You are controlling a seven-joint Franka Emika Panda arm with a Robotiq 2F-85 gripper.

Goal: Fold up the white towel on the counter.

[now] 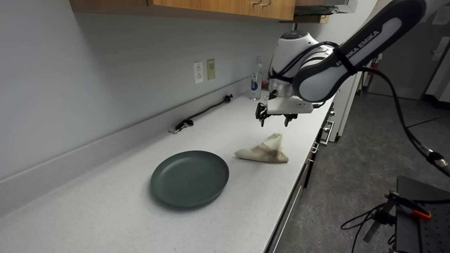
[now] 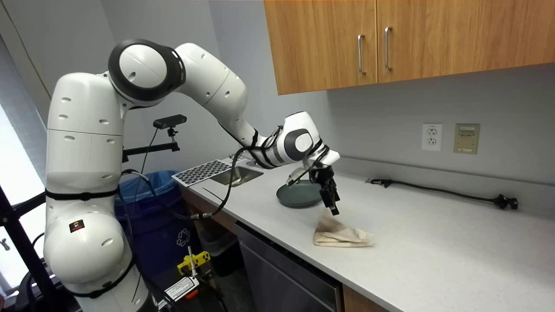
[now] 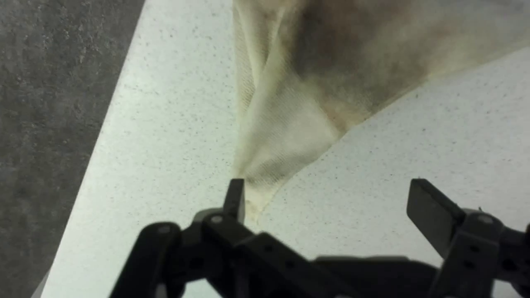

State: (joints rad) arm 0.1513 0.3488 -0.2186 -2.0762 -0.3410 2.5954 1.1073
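Observation:
The off-white towel (image 1: 266, 150) lies folded into a rough triangle on the light counter (image 1: 105, 218), with brownish shading on it. It also shows in an exterior view (image 2: 343, 236), and in the wrist view (image 3: 290, 120) its narrow corner points down toward the gripper's left finger. My gripper (image 1: 274, 125) is above the counter close to the towel, pointing down. It also shows over the towel in an exterior view (image 2: 334, 209). In the wrist view the gripper (image 3: 327, 194) is open, with wide-apart fingers and nothing between them but a view of the counter and the towel's corner.
A dark green plate (image 1: 190, 179) stands on the counter near the towel. A black arm with clamps (image 1: 207, 109) lies along the wall. A clear bottle (image 1: 256, 82) stands behind the gripper. Wooden cabinets (image 2: 321, 43) hang above. The counter's front edge runs close to the towel.

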